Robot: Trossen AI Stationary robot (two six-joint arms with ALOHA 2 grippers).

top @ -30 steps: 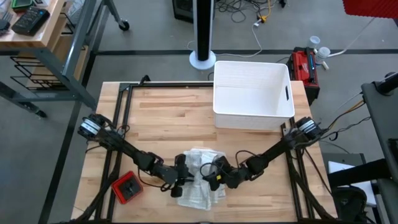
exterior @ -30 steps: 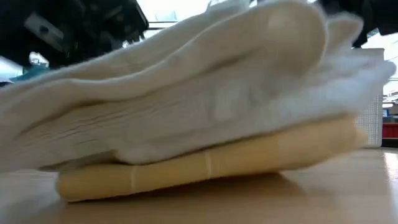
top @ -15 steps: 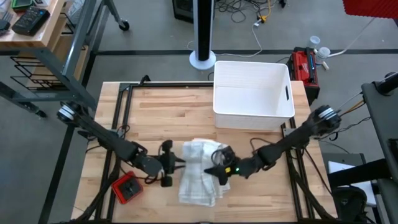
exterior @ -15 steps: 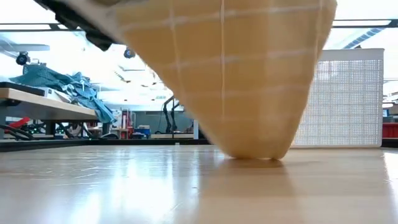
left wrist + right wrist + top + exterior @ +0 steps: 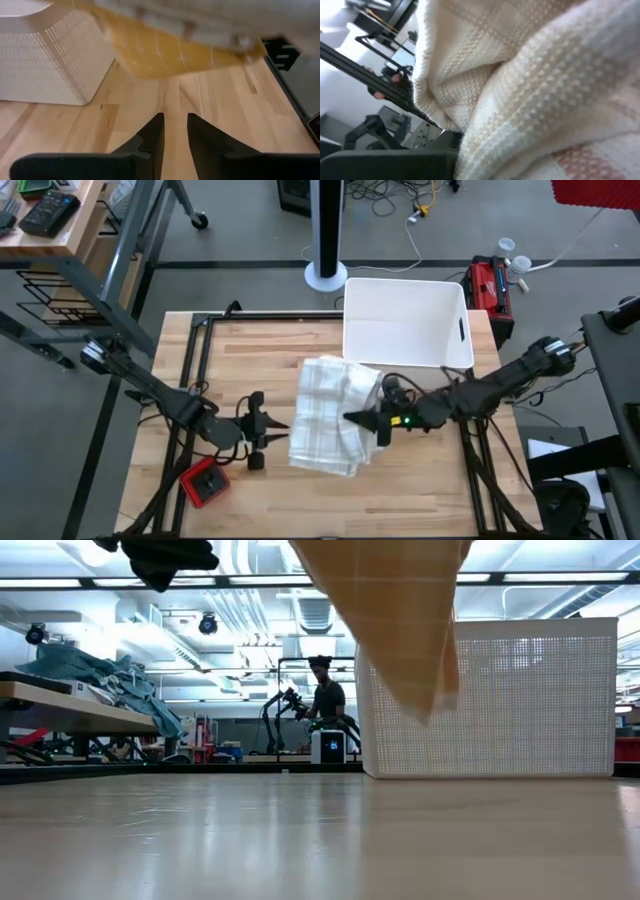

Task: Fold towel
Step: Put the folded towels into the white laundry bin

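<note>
The towel (image 5: 325, 415), cream with faint stripes and a tan underside, hangs bunched above the middle of the table. Its lowest corner (image 5: 425, 705) is clear of the wood. My right gripper (image 5: 352, 418) reaches in from the table's right, shut on the towel (image 5: 530, 85), which drapes over its fingers. My left gripper (image 5: 280, 427) hovers just off the towel's left edge. Its fingers (image 5: 152, 137) stand slightly apart, with only bare table between them and the towel (image 5: 170, 45) above and ahead of them. My right gripper is shut on the towel at its right side (image 5: 362, 412). The cloth falls over the fingers and hides the place of contact, so edge or fold cannot be told. The fingers come in about level from the table's right. The towel hangs slack in folds, lifted clear.
A white perforated basket (image 5: 405, 330) stands at the far right of the table. A red and black object (image 5: 205, 483) lies near the front left corner. Black frame rails (image 5: 195, 370) run along the table's sides. A person (image 5: 325, 700) stands in the room beyond.
Both grippers have risen and drawn back toward their own sides. The right one has carried the towel up and toward the far edge. Its lowest corner, on the table half a second ago, now hangs clear. The left gripper has come away from the towel's left edge.
</note>
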